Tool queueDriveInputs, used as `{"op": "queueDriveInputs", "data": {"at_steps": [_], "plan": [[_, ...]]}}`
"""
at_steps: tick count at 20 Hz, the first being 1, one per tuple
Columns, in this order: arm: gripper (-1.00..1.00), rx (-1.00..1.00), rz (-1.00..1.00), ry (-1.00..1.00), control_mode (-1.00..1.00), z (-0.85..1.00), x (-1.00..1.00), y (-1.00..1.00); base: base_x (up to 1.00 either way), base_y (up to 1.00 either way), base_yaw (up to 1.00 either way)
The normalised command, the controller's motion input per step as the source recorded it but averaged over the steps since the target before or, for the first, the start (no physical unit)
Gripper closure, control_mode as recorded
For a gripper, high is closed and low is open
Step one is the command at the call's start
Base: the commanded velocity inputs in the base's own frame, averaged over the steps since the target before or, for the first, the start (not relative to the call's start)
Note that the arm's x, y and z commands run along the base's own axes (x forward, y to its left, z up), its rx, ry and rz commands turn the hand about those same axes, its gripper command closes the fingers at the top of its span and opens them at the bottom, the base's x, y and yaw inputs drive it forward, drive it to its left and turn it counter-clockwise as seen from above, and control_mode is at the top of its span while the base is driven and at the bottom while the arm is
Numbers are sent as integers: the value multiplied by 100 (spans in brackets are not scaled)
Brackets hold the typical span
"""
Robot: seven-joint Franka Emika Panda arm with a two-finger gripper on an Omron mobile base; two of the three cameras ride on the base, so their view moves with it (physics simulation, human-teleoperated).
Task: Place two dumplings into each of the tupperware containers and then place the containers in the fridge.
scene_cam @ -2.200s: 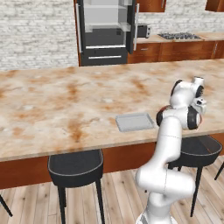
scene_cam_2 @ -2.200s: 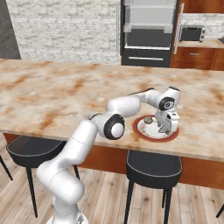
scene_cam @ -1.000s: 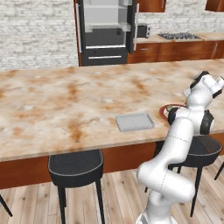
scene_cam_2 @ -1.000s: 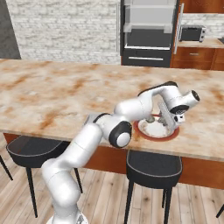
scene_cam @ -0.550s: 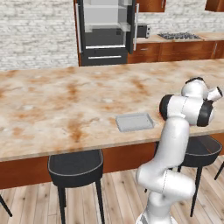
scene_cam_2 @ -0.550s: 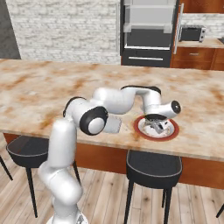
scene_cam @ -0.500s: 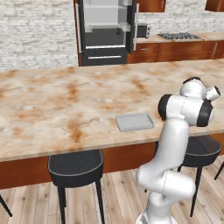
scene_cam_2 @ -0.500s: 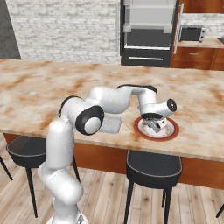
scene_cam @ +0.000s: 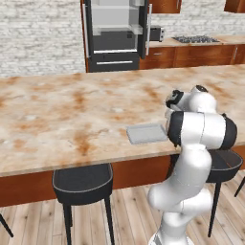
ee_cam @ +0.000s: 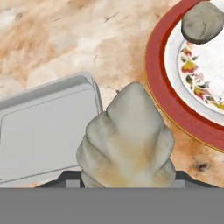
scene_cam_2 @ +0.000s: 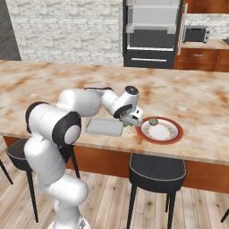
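My gripper (scene_cam_2: 133, 120) hangs low over the counter between the tupperware container (scene_cam_2: 104, 126) and the round red-rimmed plate (scene_cam_2: 173, 137), shut on a dumpling (ee_cam: 127, 142). In the hand view that pleated tan dumpling hides the fingertips and sits over the container's (ee_cam: 43, 131) right rim. The container looks empty and also shows in the left base view (scene_cam: 146, 134). Another dumpling (scene_cam_2: 153, 121) lies on the plate, grey and lumpy in the hand view (ee_cam: 201, 22). The fridge (scene_cam_2: 152, 33) stands open behind the counter, pale shelves showing (scene_cam: 117, 33).
The marble counter (scene_cam_2: 53, 80) stretches wide to the left of the container. Black stools (scene_cam_2: 156, 172) stand under its front edge. A microwave (scene_cam_2: 196, 34) and wooden cabinets (scene_cam: 191, 55) line the back wall.
The arm has swung left from above the plate toward the container, carrying the dumpling. Container and plate have stayed where they were.
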Motion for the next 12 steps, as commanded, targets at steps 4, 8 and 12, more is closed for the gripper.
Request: {"op": "queueDriveInputs", "data": {"at_steps": [4,8,12], "plan": [[100,-15,13,17,-100,-4,16,100,0,0,0],[100,-14,10,28,-100,-23,61,100,0,0,0],[100,-13,4,30,-100,-15,48,96,0,0,0]]}}
